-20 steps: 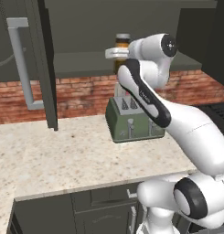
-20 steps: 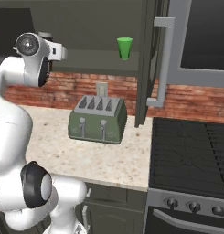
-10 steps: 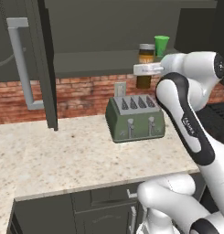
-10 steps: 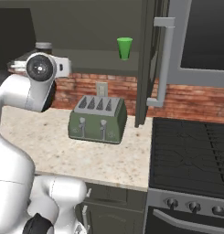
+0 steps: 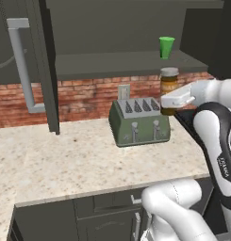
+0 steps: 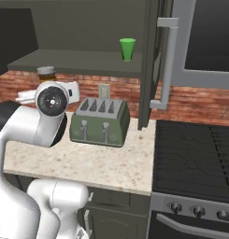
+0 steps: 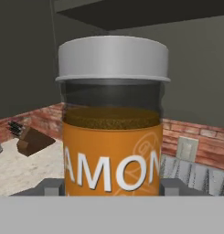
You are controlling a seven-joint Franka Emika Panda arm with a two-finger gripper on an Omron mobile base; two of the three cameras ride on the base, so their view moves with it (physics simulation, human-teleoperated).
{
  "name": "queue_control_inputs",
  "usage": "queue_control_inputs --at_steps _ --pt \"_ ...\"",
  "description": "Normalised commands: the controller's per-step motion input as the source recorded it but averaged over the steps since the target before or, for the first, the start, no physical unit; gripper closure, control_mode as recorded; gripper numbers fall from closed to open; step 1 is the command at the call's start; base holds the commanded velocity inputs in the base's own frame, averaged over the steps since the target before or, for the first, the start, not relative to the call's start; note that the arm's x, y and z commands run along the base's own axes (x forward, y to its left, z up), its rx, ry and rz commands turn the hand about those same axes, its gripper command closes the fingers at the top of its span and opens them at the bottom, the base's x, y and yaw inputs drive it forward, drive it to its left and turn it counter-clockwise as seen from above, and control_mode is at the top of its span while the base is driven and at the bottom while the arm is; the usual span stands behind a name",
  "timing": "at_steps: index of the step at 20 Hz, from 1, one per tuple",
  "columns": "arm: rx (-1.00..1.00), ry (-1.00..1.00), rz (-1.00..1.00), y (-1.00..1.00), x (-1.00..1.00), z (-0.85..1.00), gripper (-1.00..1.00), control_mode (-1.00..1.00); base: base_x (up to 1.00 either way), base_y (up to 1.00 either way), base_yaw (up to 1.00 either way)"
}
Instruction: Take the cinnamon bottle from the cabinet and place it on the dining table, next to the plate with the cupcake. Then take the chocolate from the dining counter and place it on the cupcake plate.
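The pincer [image 5: 169, 104] was closed on the cinnamon bottle [image 5: 169, 84], gripping its lower body and holding it upright, clear of the cabinet [image 5: 121, 63] shelf. Taking the toaster [image 5: 138, 121] as landmark, the bottle hung in the air in front of the toaster, below the shelf edge. The green cup [image 5: 166, 47] stood on the shelf above the toaster's right side. The toaster sat on the speckled counter [image 5: 65, 160], against the brick wall [image 5: 84, 96].

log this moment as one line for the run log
phase: carrying | end effector: shut on cinnamon bottle, upright | position: off the cabinet shelf, in front of toaster | green cup: on shelf
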Motion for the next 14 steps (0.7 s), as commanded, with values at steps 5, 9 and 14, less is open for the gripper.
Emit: queue_control_inputs --at_steps 5,9,14 --pt "0.0 0.0 0.0 -0.01 -0.08 -0.05 1.0 1.0 -0.49 0.0 0.0" --pt "0.0 0.0 0.0 0.0 0.0 0.0 1.0 1.0 -1.0 -0.12 0.07" --pt "0.0 0.0 0.0 0.0 0.0 0.0 1.0 1.0 -0.93 -0.22 0.59"
